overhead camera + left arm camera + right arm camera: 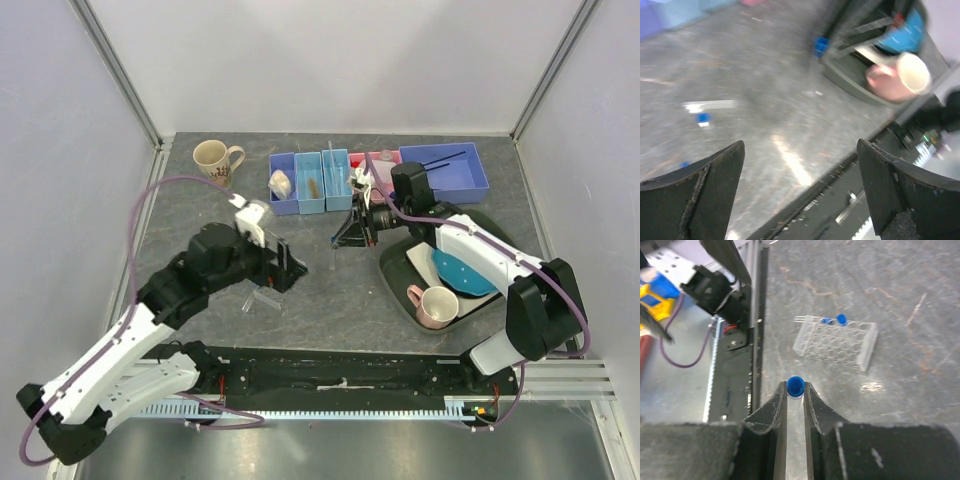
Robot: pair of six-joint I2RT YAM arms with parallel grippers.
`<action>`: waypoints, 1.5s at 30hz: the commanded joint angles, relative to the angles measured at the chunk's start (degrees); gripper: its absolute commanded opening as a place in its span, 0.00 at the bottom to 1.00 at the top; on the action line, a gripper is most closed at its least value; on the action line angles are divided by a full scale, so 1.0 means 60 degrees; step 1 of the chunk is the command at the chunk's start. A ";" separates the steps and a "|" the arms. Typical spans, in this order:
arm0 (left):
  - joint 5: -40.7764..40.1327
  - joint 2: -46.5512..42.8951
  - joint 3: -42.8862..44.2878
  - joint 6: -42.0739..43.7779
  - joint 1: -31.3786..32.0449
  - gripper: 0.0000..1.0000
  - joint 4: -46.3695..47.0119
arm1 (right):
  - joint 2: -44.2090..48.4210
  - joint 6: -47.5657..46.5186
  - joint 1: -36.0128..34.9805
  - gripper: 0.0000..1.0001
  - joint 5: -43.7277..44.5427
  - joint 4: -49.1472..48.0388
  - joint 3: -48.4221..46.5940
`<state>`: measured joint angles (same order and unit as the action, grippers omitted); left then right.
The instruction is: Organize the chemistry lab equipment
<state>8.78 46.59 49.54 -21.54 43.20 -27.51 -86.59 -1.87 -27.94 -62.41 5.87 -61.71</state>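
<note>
At the far left a beige mug (pixel 215 158) stands empty on the grey surface (pixel 330 300), well apart from the rest. The left claw (pixel 800 145) hangs high above the surface with its fingers spread wide and nothing between them; its own view is blurred. Just beside it in the top view lies the clear rack (pixel 262 297), with two blue-capped tubes (pixel 841 318) at one edge of it and its other holes bare.

Along the back edge stands a row of three small blue bins (pixel 310 180). The leftmost holds a whitish bag (pixel 280 183), the middle one an amber stick (pixel 313 186), and the third something thin and clear that I cannot make out. The large blue bin (pixel 445 172) further right holds thin rods (pixel 440 158).

The right claw (pixel 795 390) hovers between the bins and the rack, its fingers pinched tight on one blue-capped tube (pixel 795 385), cap end showing.

At the right, a dark tray (pixel 395 280) carries a blue plate (pixel 465 272) and a pink mug (pixel 435 305), the mug empty.
</note>
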 commanded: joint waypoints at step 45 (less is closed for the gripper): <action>-0.3440 -0.1715 -0.0727 -0.0673 -0.4051 0.98 -0.2432 | -0.2913 -0.0934 -0.3399 0.09 0.6154 -0.3453 -0.0994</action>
<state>-12.67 36.69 45.34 -23.79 19.18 -43.77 -105.51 -9.67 -48.38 -25.10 -10.35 -68.69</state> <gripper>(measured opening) 0.986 0.207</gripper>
